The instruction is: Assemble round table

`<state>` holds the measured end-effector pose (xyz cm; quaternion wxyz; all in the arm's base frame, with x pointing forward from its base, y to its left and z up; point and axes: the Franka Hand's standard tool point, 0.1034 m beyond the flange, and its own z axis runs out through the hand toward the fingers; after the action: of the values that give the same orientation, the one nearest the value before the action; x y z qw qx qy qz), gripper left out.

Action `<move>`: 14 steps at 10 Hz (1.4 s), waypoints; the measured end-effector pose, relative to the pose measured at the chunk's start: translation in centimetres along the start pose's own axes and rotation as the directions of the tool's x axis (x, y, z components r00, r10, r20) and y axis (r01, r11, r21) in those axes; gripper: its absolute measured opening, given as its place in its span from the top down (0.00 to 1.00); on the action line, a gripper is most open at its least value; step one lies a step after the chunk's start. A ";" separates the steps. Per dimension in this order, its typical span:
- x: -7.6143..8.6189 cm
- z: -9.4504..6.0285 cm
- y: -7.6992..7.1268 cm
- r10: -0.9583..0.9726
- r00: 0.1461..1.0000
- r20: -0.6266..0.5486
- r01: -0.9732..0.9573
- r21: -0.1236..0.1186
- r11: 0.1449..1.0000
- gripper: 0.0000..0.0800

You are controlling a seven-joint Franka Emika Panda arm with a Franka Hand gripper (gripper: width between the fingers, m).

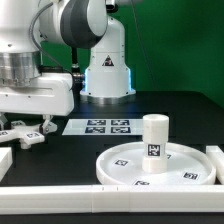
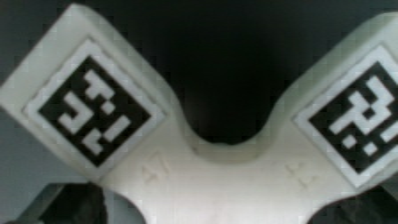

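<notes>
the cross-shaped foot piece [image 2: 199, 160], lying under the gripper [image 1: 31, 124] well apart from the round disc [image 1: 118, 166] and upright leg [image 1: 154, 137], is judged light, stiff and slick, best taken across one arm; the jaws are open.

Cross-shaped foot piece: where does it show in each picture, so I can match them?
Exterior view: the cross-shaped foot piece lies at the exterior view's left edge, beneath the gripper.
Wrist view: the cross-shaped foot piece fills the picture close up, two arms spread apart.
Shared landmark: the black-and-white tags on its arms.
</notes>
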<state>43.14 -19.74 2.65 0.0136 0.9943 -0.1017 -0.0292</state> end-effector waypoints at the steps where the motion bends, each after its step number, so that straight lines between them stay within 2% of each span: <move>1: 0.0 0.0 0.0 0.001 1.000 0.001 -0.001 0.000 1.000 0.19; 2: 0.0 0.0 0.1 0.000 1.000 -0.002 0.000 -0.002 1.000 0.34; 3: 0.0 0.0 0.2 0.000 1.000 -0.008 -0.001 -0.006 1.000 0.45; 8: 0.1 0.0 -0.2 0.012 1.000 -0.009 -0.012 -0.005 1.000 0.45; 9: 0.4 -0.2 -1.5 0.020 1.000 -0.013 -0.020 -0.001 1.000 0.45; 10: 0.8 -0.8 -3.7 0.056 0.998 -0.009 -0.056 0.010 0.998 0.45; 11: 0.9 -1.5 -6.1 0.084 0.996 0.002 -0.084 0.025 0.996 0.45; 13: 1.6 -3.0 -11.6 0.194 0.981 0.002 -0.194 0.037 0.980 0.45; 14: 1.7 -3.0 -12.8 0.192 0.981 0.008 -0.192 0.037 0.981 0.45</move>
<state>47.56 -7.52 5.12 -0.0025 0.9799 -0.1977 -0.0280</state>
